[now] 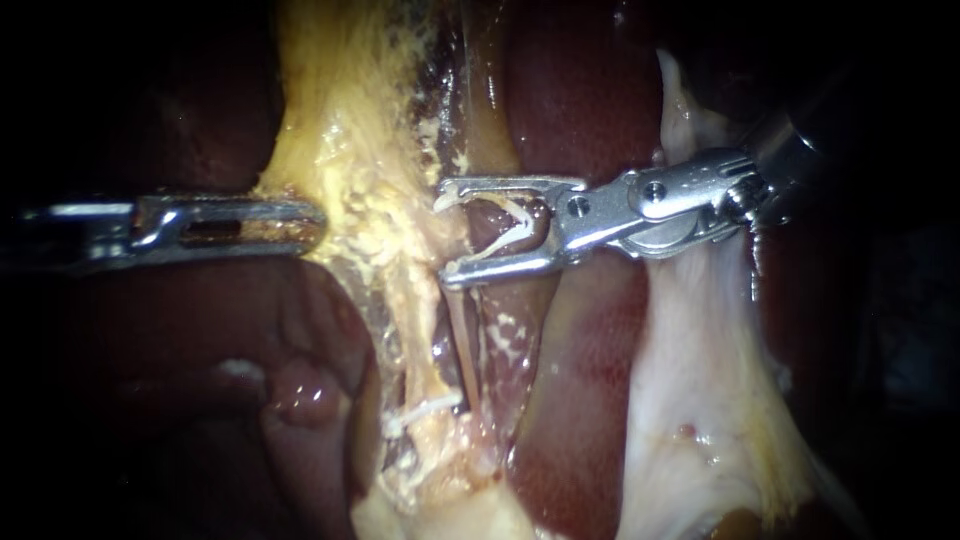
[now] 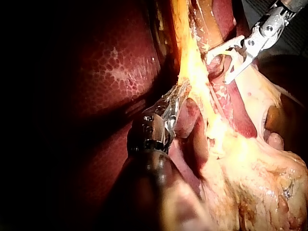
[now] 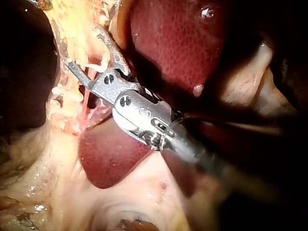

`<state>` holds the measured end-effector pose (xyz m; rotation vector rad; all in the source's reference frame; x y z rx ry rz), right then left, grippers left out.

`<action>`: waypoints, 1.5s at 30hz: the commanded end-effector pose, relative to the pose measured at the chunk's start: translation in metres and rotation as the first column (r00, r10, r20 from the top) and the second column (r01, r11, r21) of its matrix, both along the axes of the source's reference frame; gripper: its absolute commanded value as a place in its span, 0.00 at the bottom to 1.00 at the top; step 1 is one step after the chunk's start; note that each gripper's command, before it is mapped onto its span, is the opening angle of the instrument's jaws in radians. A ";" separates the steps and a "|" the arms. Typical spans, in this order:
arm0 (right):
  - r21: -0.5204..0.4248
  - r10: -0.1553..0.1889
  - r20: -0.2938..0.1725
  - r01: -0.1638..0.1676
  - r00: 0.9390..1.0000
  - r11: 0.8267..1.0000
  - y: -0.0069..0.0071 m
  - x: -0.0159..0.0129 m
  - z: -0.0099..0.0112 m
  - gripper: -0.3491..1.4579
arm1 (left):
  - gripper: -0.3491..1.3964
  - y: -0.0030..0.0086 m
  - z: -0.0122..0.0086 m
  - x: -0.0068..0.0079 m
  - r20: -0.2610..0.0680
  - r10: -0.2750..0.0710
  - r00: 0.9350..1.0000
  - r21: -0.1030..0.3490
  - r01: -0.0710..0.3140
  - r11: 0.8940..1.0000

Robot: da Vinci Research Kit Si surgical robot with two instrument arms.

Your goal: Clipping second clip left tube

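My left tool lies level, its shaft coming straight in from the left, and its jaws are pressed together on the edge of the ragged yellow fatty band, holding it drawn sideways. My right tool reaches in from the right with a slight downward slope. Its jaws stand wide apart and carry the open white V-shaped clip, whose legs rest against both of them.

The jaw tips stop right at the fatty band's inner edge, with the pale yellowish left tube running down from just under the lower tip. I cannot tell whether the tube sits fully inside the mouth. Further down the same tube a seated white clip lies across it, well apart from my right tool. A thin red strand runs just beside the tube.

Dark red liver lies behind and below the right tool. A pale whitish sheet of tissue crosses under its wrist. Between the two tools only the fatty band stands
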<state>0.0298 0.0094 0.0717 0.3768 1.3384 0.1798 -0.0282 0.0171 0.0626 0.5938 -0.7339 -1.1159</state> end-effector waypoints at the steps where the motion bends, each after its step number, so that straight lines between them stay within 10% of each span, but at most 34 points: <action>1: 0.000 -0.001 -0.001 0.001 1.000 1.000 -0.0002 0.0001 -0.0003 0.51 | 0.00 0.0000 -0.0001 0.0000 0.000 -0.001 1.000 -0.001 0.001 1.000; 12: 0.161 -0.055 -0.009 0.055 0.998 0.985 -0.0038 0.0011 -0.0034 0.51 | 0.00 0.0006 -0.0007 0.0008 0.000 -0.013 1.000 -0.006 0.013 1.000; 32: 0.387 -0.154 0.193 0.069 0.969 0.920 -0.0085 0.0023 0.0038 0.50 | 0.00 0.0003 -0.0022 0.0009 0.000 -0.023 1.000 -0.005 0.023 1.000; 45: 0.421 -0.159 0.195 0.064 0.968 0.905 -0.0090 0.0043 0.0059 0.50 | 0.00 -0.0001 -0.0030 0.0005 -0.001 -0.030 1.000 -0.005 0.030 1.000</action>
